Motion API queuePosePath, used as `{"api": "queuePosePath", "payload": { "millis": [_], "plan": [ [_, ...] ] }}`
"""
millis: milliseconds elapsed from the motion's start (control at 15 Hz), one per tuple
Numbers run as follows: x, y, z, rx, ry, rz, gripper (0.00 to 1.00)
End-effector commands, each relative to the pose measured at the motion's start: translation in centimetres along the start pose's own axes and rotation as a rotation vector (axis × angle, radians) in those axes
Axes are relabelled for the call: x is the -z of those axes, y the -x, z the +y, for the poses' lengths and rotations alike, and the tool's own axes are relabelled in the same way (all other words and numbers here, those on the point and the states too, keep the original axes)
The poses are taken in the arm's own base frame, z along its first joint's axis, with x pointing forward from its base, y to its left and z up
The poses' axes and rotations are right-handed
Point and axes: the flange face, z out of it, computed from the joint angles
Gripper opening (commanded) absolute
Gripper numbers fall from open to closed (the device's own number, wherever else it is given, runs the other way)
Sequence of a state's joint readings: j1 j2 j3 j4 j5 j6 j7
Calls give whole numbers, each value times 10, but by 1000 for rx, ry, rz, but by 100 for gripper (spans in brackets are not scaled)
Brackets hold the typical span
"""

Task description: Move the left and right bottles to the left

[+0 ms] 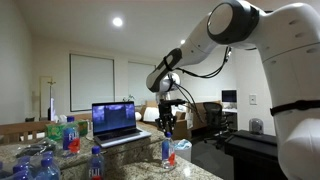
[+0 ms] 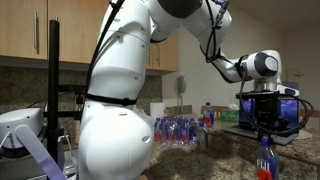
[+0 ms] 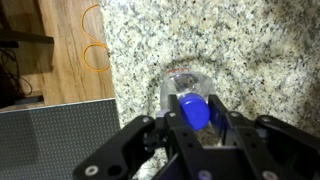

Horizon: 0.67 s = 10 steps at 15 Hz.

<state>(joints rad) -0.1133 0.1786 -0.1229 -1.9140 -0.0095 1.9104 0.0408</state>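
pincer (image 3: 196,126): jaws close at 9 and 3 o'clock of the blue cap (image 3: 194,108); we cannot confirm a clamp | bottle (image 3: 181,86): upright on the counter (image 3: 250,50), long axis vertical, directly under the pincer | next, we judge: grip firm, carry left

Ceiling: two round recessed lights (image 1: 117,21), lit.
Walls: pale, with a white framed panel (image 1: 90,80).
Cabinets: wooden wall cabinets (image 2: 40,30).
Counter: speckled granite countertop (image 3: 250,60).
Floor: wood planks (image 3: 60,80) beside the counter.
Furniture: dark office chair (image 1: 210,115) at the back.
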Motion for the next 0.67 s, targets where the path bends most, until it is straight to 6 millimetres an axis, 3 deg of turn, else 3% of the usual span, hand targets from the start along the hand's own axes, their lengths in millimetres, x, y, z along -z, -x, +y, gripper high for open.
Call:
{"api": "queuePosePath", "payload": {
  "millis": [0, 267, 600],
  "plan": [
    [1, -1, -1, 37, 17, -25, 12],
    [11, 2, -12, 63, 23, -18, 12],
    [39, 10, -45, 118, 71, -9, 12]
  ]
}}
